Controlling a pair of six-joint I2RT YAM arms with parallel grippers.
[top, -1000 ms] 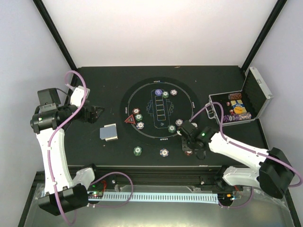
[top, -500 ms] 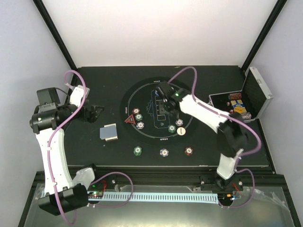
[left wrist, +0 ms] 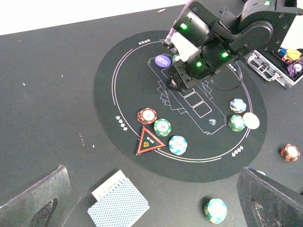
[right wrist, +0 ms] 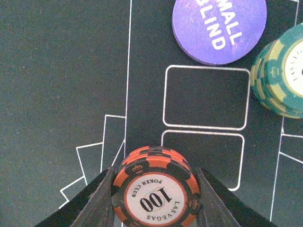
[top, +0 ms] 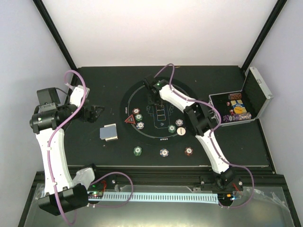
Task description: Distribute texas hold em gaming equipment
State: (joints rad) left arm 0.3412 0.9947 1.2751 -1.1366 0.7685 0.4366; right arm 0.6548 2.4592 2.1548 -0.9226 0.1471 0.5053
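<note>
My right gripper is shut on a short stack of orange-and-black "100" chips, low over the card boxes printed on the round black mat. A purple "small blind" button and a green chip stack lie just beyond it. On the mat's left are a red triangle marker and maroon, green and blue chips. A blue-backed card deck lies off the mat. My left gripper stands open and holds nothing, left of the mat.
The open silver case with more chips stands at the right. Chips and a white button sit on the mat's right. Three chip stacks lie in front of the mat. The right arm stretches across the mat.
The right arm has swung from the table in front of the mat up to its far left part. A maroon chip stack now shows where the gripper was. The left arm is still.
</note>
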